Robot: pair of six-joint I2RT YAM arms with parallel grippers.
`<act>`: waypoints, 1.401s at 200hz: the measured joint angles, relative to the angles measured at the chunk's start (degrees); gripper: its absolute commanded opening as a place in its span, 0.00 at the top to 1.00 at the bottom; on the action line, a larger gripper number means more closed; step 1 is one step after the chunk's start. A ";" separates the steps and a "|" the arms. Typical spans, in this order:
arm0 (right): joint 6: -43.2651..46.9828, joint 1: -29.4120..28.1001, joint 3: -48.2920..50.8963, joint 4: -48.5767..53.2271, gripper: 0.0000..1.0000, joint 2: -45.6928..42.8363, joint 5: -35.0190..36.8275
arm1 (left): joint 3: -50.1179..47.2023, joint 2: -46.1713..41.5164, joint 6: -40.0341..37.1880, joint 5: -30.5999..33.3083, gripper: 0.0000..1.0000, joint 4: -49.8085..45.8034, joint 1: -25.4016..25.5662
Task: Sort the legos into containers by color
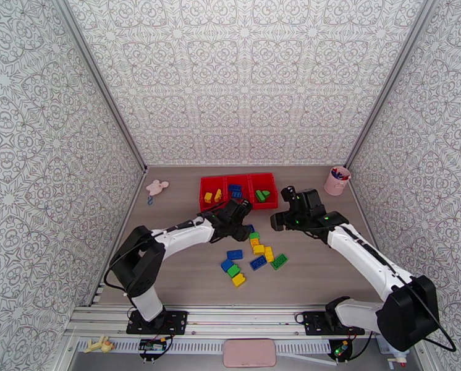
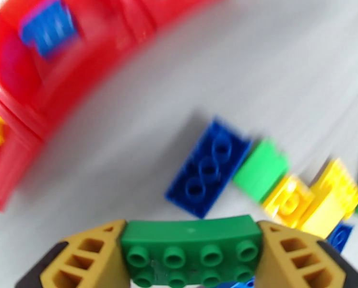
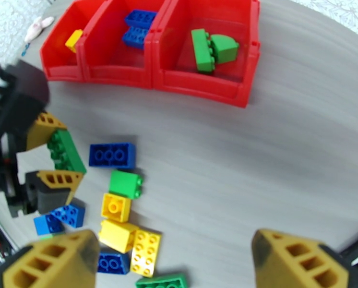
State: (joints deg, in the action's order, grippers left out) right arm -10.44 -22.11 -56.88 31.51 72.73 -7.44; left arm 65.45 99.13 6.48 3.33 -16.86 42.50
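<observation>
Holding green brick (image 2: 188,238) clamped in left gripper (image 3: 54,157) beside the pile (image 3: 126,231), short of the tray (image 3: 198,90). Right gripper (image 3: 174,260) jaws apart, empty. I count six binned, roughly ten loose.

The table (image 1: 187,285) is surfaced in pale grey wood grain. It is enclosed on three sides by walls (image 1: 243,75) papered in a grey-and-white ornamental pattern, evenly lit.

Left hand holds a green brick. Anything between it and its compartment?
Nothing visible: bare table lies between the green brick in the left hand and the tray's green compartment; the right hand hovers open beside it.
</observation>
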 measured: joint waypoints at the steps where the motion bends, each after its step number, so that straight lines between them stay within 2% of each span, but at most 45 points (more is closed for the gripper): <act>1: -0.07 0.00 0.00 -0.02 0.14 -0.04 0.04 | 0.02 -0.04 0.00 0.02 0.40 0.33 0.00; 46: -2.73 0.07 0.28 -1.27 0.14 -3.58 2.80 | 3.78 2.47 0.00 -0.42 0.40 9.84 -0.48; 89: -4.90 0.13 1.51 -1.44 0.14 -5.99 3.87 | 15.52 11.45 0.02 -2.01 0.40 15.04 -2.73; 143: -6.82 0.26 2.05 -1.38 0.15 -7.13 3.98 | 28.96 23.41 -0.13 -3.54 0.40 16.70 -6.56; 204: -8.46 0.33 2.05 0.31 0.15 -8.59 3.80 | 43.76 34.80 0.04 -4.31 0.39 14.08 -8.92; 225: -8.46 0.37 2.05 1.20 0.15 -10.03 4.11 | 47.10 37.05 0.50 -4.94 0.32 13.18 -8.96; 249: -8.46 0.37 2.05 2.08 0.15 -10.84 4.48 | 49.42 38.58 1.09 -5.31 0.14 12.52 -8.96; 280: -8.74 0.37 2.05 2.47 0.15 -10.86 4.33 | 49.66 38.66 0.90 -6.29 0.01 12.04 -8.98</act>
State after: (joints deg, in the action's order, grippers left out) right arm -19.18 -21.74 -54.83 33.98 61.87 -3.11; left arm 115.11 137.80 7.38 -2.96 -4.82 33.52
